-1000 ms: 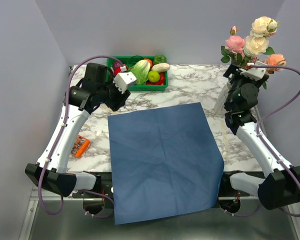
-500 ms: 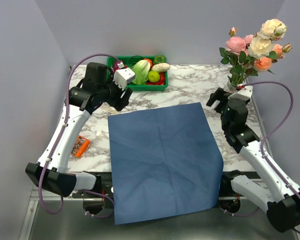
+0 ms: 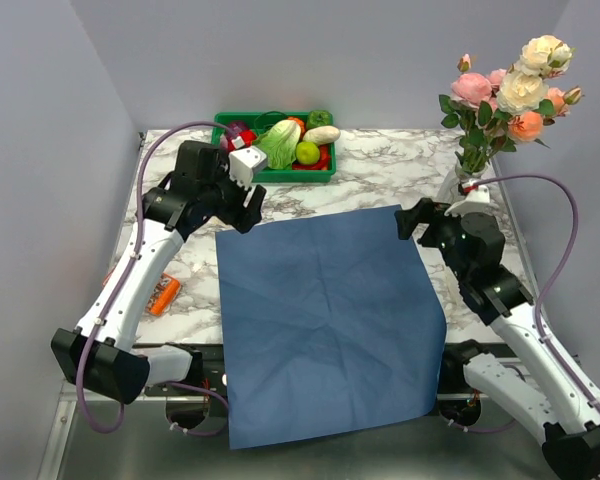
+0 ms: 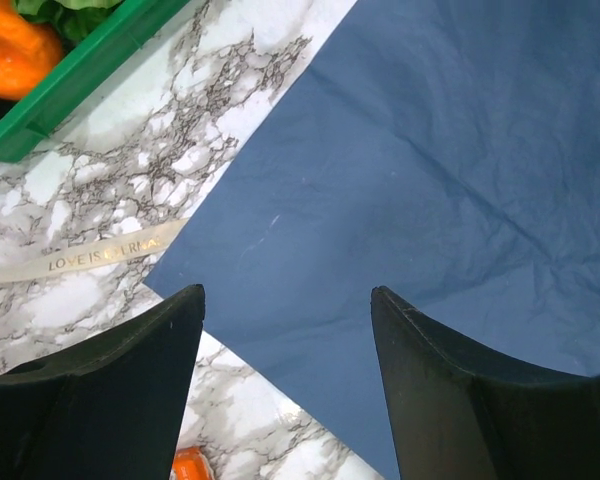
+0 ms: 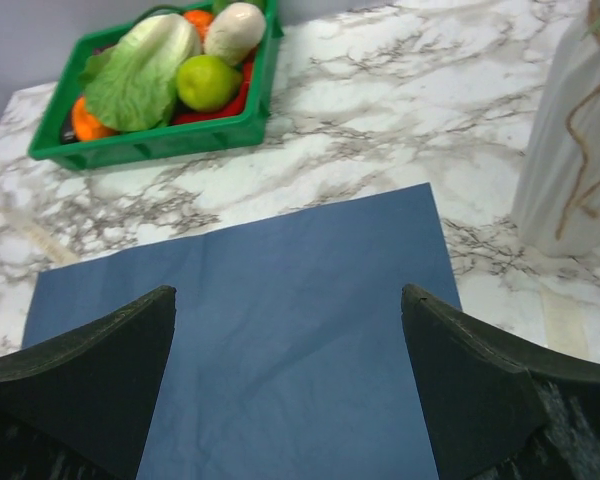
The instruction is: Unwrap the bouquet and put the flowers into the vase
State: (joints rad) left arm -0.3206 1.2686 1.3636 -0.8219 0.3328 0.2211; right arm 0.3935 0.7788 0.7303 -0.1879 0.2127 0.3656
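Note:
The flowers (image 3: 507,85), pink, peach and cream roses with green sprigs, stand in the whitish vase (image 3: 450,186) at the table's far right. In the right wrist view the vase (image 5: 572,150) shows at the right edge. The unwrapped blue paper (image 3: 325,310) lies flat in the middle and hangs over the near edge. My right gripper (image 3: 416,220) hovers over the paper's far right corner, open and empty (image 5: 287,291). My left gripper (image 3: 248,214) hangs over the far left corner, open and empty (image 4: 286,291). A cream ribbon (image 4: 90,255) lies on the marble beside that corner.
A green crate (image 3: 276,176) of vegetables sits at the back centre, just beyond my left gripper. An orange packet (image 3: 162,293) lies by the left edge under the left arm. A pale strip (image 5: 565,320) lies on the marble near the vase foot. Grey walls close in on three sides.
My right gripper drew back from the flowers standing in the vase to the paper's far right corner. My left gripper dropped toward the paper and opened wider.

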